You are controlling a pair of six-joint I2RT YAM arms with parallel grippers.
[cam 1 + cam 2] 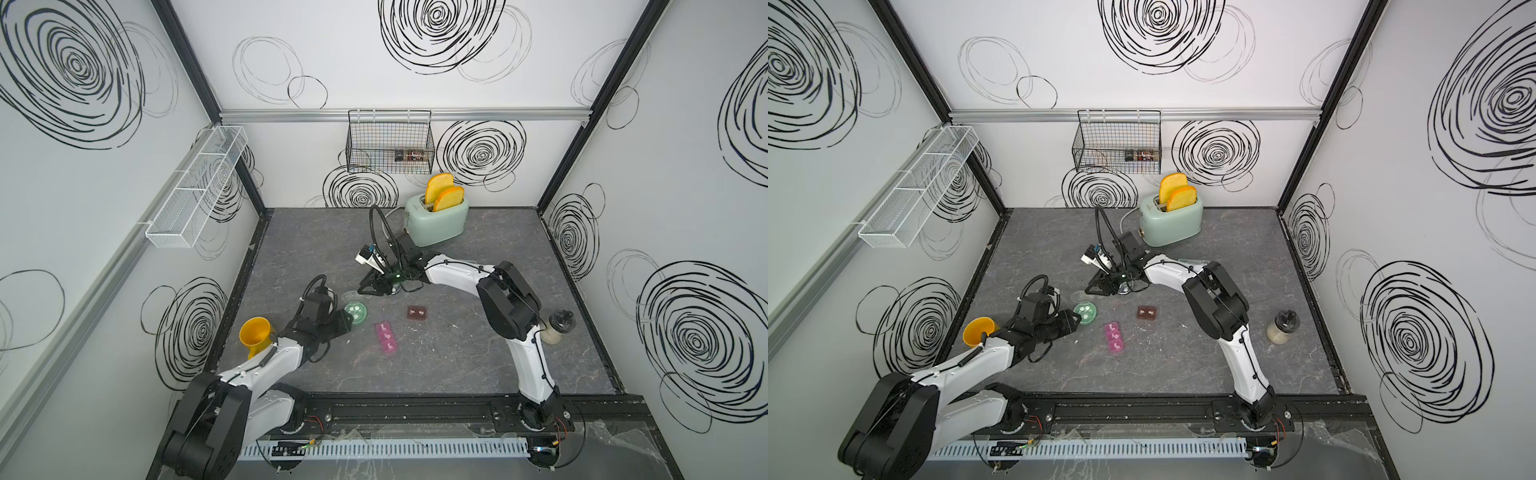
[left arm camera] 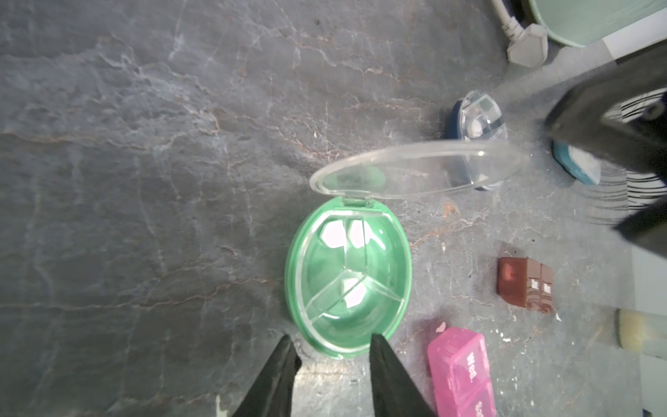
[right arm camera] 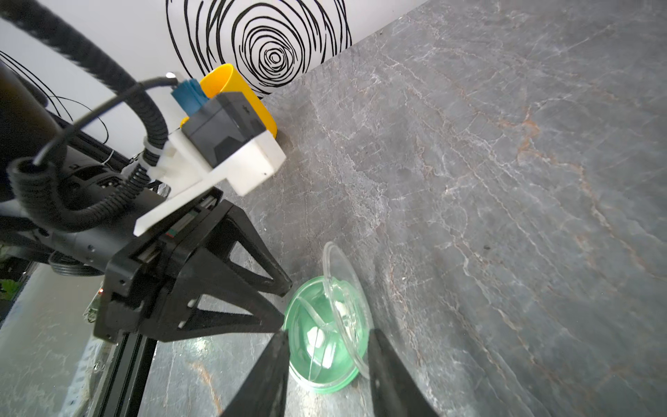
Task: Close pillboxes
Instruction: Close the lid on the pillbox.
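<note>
Near the middle of the grey marbled tabletop (image 1: pixel 457 365), the round green pillbox (image 1: pixel 356 312) is seen lying with its three-part base uncovered. Its clear lid (image 2: pixel 415 169) is swung up on the hinge and stands tilted at the edge away from the left arm. The left gripper (image 2: pixel 332 344) is lowered at the box's near rim. Its fingers (image 2: pixel 386 375) are held partly apart, with only the rim's edge seen between the tips, and nothing is gripped. From the opposite side the right gripper (image 3: pixel 328 335) is pointed down at the same box, its fingers (image 3: pixel 393 375) likewise parted a moderate way. In its wrist view the raised lid is framed between them, but whether the lid is touched cannot be told, and no hold on it is seen. The pink three-cell strip (image 1: pixel 385 337) is laid just beside the green box, toward the robot's right and front, with its lids down. The brown two-cell box (image 1: pixel 417 312) is set a little further right, apart from both, with its lids down as well. The round navy pillbox (image 2: pixel 476 126) is found beyond the green lid, close under the right gripper, and is largely hidden in both top views; its lid's position cannot be told. A blue-edged box (image 2: pixel 575 164) is glimpsed beside it, mostly covered by the right gripper. The mint-green toaster (image 1: pixel 436 220) is placed at the back, and the yellow mug (image 1: pixel 254 336) by the left arm.
</note>
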